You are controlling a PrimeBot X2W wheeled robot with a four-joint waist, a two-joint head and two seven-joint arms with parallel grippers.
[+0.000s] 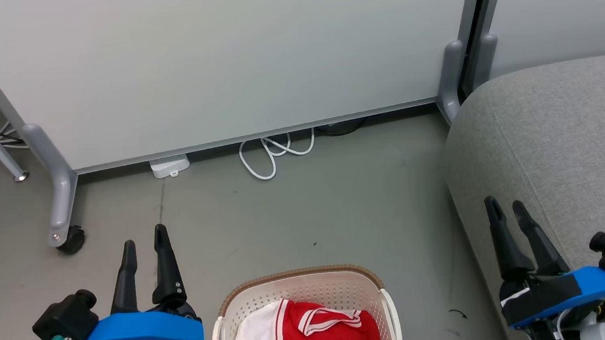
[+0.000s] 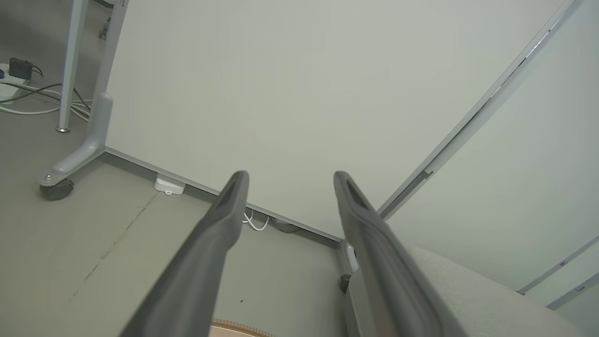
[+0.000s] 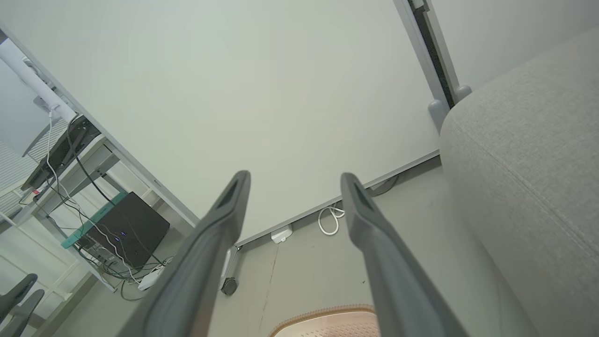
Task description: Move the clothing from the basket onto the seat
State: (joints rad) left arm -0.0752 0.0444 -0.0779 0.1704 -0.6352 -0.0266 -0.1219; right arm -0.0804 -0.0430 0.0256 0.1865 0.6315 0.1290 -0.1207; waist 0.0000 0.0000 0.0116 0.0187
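Red and white clothing (image 1: 318, 335) sits bunched inside basket (image 1: 301, 274), on the floor. Left gripper (image 1: 144, 235) is just left of basket, fingers moderately apart, holding nothing. Right gripper (image 1: 504, 201) is right of basket, over the seat (image 1: 566, 139) edge, fingers apart, also empty. Partition panel (image 1: 214, 62) stands beyond basket.

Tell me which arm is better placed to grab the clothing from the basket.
Probably left. The left gripper, open, sits close beside the basket holding the clothing; the right gripper, also open, hangs farther off, over the seat.
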